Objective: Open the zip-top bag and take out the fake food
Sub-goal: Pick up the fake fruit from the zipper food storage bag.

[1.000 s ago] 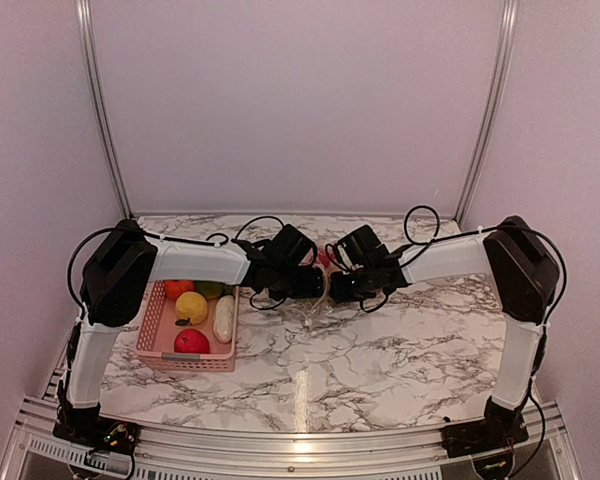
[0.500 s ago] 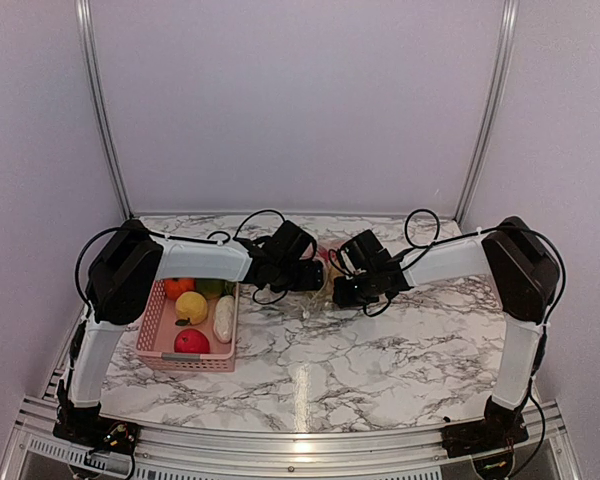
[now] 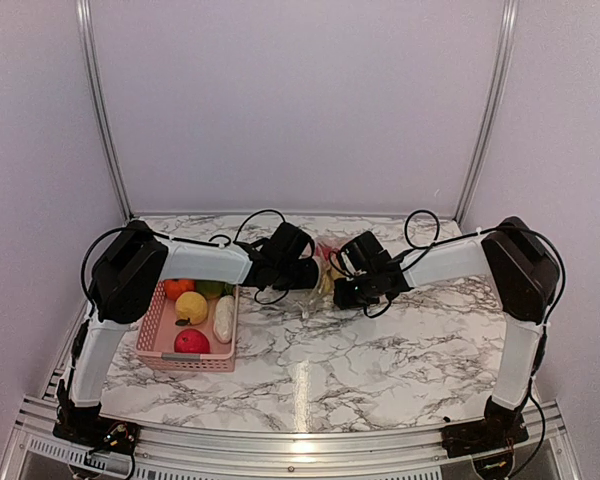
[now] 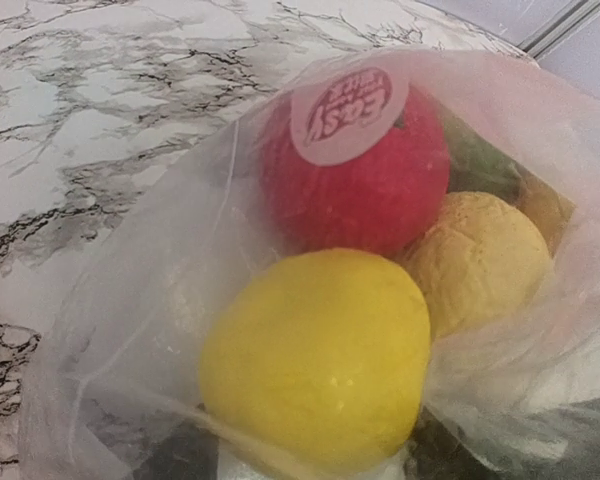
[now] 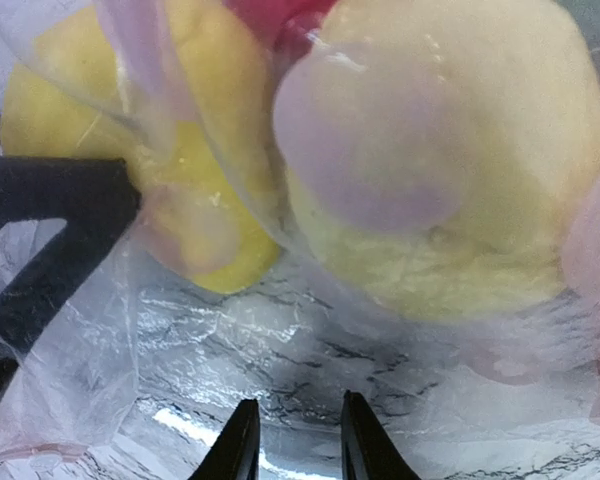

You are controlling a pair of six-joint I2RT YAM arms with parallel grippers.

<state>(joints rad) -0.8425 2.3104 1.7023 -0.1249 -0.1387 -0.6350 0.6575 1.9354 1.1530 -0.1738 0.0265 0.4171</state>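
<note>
Though the jaws of the right gripper [image 5: 297,440] stand narrowly apart, I cannot tell whether they pinch film. The grip of the left gripper [image 3: 313,277] is hidden. Between them, mid-table, the bag [image 4: 150,250] holds food [image 4: 315,355], red, yellow and orange. A round sticker [image 4: 348,112] over the red piece bears red writing, partly readable. Left, a basket [image 3: 150,322] holds more pieces.

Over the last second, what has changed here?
The left arm shifted its elbow slightly rightward, and the right arm nudged its jaws slightly frontward. The zip-top bag stays between both jaws; the pink basket and its fake food haven't moved.
</note>
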